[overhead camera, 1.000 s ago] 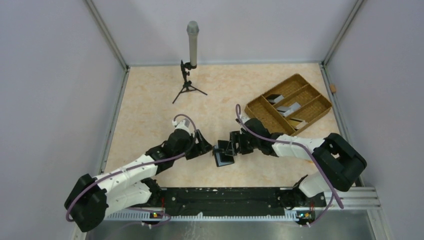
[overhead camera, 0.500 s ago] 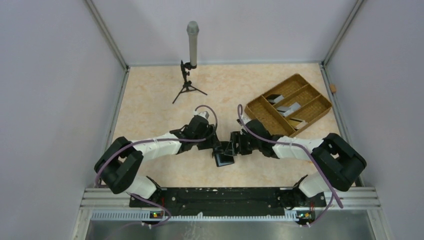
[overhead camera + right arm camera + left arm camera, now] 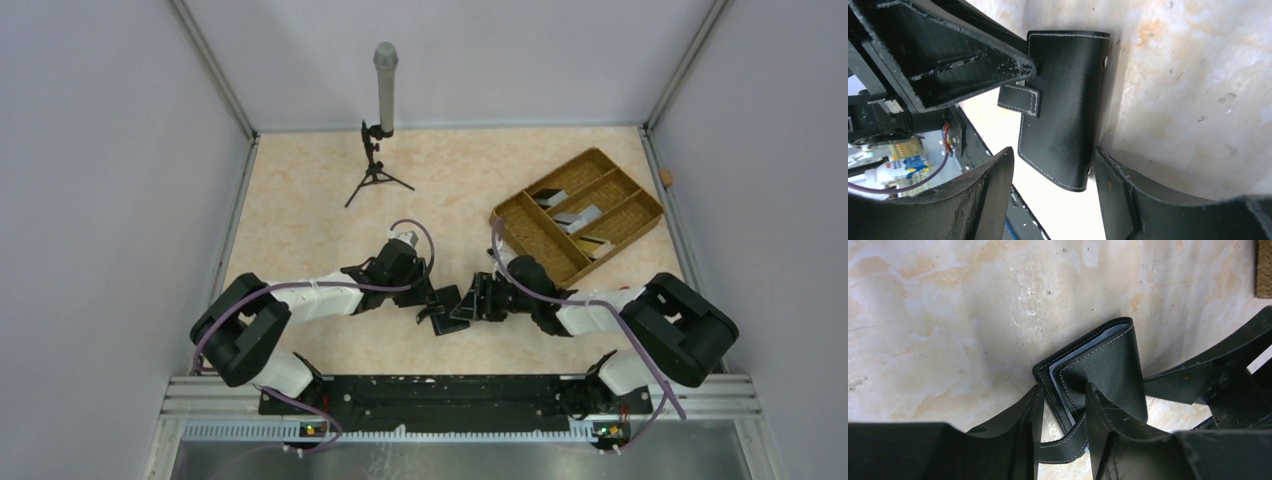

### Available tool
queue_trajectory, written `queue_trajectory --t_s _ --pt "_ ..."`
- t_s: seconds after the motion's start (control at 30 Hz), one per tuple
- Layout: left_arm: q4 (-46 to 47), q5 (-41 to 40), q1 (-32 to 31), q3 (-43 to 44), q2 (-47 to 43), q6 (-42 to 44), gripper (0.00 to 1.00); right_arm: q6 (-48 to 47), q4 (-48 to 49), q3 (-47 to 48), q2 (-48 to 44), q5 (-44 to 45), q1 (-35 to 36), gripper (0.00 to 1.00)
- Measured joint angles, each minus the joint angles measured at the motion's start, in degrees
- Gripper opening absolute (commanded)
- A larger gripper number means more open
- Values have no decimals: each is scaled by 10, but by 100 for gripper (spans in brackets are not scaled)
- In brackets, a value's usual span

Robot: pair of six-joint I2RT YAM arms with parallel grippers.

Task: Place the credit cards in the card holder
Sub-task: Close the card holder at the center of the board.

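Card holder (image 3: pixel 1103 365) sits folded on the bench (image 3: pixel 300 200), near the front edge and midway between your two arms, with a sliver of pale lining showing along its open edge. Your left jaws straddle one corner of it, and the clasp tab (image 3: pixel 1063 452) runs through the gap between them. One finger (image 3: pixel 1108 420) lies against the black cover, but you cannot tell from these views whether the pair has clamped down. Your right jaws are released. They stand either side of the card holder from the opposite direction, one finger (image 3: pixel 1118 190) touching its edge and the other (image 3: pixel 983 195) apart from it, with a bright gap between. The credit cards (image 3: pixel 578 214), pale grey and dark, lie in the compartments of a brown woven tray (image 3: pixel 626 180) at the far right of the bench, well apart from the card holder. A microphone on a small tripod (image 3: pixel 380 150) stands near the far edge.
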Motion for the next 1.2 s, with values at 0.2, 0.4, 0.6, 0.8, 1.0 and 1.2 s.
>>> queue_trajectory --t_s 0.2,0.4,0.6,0.8,1.0,1.2 --pt "33 -4 -1 -19 -1 -19 21 42 60 -22 19 -13 7 53" --pt "88 -7 -1 -54 -12 -47 19 80 127 -37 49 -12 11 35" --pt "124 -15 -1 -83 -28 -70 39 99 140 -41 66 0 11 0" --pt "-9 -78 -3 -53 -93 -58 70 59 60 -2 13 21 15 0" --pt "-157 -144 -4 73 -166 -35 76 -44 -95 84 -72 104 25 0" --pt "-141 -132 -4 180 -162 -35 80 -141 -205 172 -91 236 80 0"
